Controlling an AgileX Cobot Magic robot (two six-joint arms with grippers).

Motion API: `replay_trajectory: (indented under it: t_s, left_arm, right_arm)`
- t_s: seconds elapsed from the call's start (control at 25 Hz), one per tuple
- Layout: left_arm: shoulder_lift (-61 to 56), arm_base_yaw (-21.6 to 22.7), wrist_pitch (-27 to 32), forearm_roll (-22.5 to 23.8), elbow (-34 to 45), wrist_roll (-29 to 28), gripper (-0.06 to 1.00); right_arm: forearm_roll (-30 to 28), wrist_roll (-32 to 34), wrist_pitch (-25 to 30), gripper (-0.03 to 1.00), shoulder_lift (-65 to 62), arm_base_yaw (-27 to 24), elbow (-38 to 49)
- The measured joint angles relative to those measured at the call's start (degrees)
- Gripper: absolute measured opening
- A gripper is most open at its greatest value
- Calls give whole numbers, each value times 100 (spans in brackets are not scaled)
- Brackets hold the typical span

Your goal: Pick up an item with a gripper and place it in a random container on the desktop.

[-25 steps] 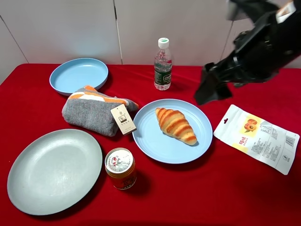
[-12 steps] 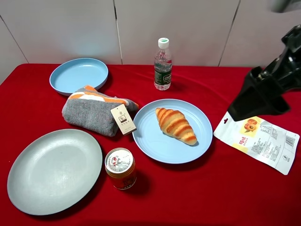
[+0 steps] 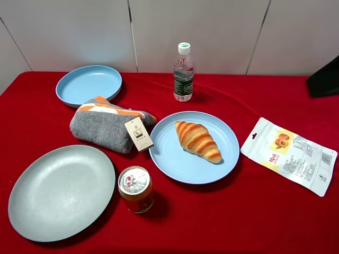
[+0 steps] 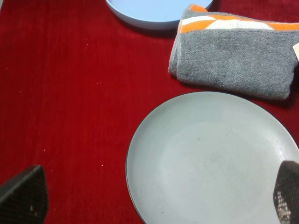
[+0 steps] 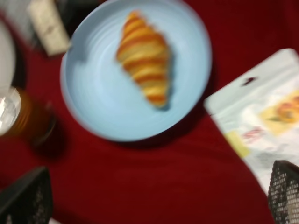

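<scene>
**Croissant rests on its plate, both claws empty**

We see the golden-brown, orange-striped croissant [image 3: 198, 141] lying in the round light-blue shallow plate [image 3: 168, 161] near the middle of the red-covered table [image 3: 238, 211], its long axis running diagonally from the back edge toward the front right corner. Our right gripper [image 5: 154, 196] hangs off to the right of the plate, fingers spread wide and holding nothing, the nearer arm by our judgement. The left gripper [image 4: 154, 196], fingers also apart and empty, points toward the larger grey-green plate [image 4: 187, 140].

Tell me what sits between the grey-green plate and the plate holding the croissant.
The white-lidded can stands between the grey-green plate and the light-blue plate bearing the croissant, as the exterior high view shows.
</scene>
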Motion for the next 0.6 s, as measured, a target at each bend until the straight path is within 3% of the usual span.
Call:
replay_trajectory:
  t_s: [0.32, 0.6]
  left_arm:
    - [0, 0, 0, 0, 0, 0, 97]
    - [0, 0, 0, 0, 0, 0, 97]
  right_arm:
    - [0, -22, 7, 69, -1359, -2122, 0]
    - [-259, -22, 13, 69, -2466, -3080, 0]
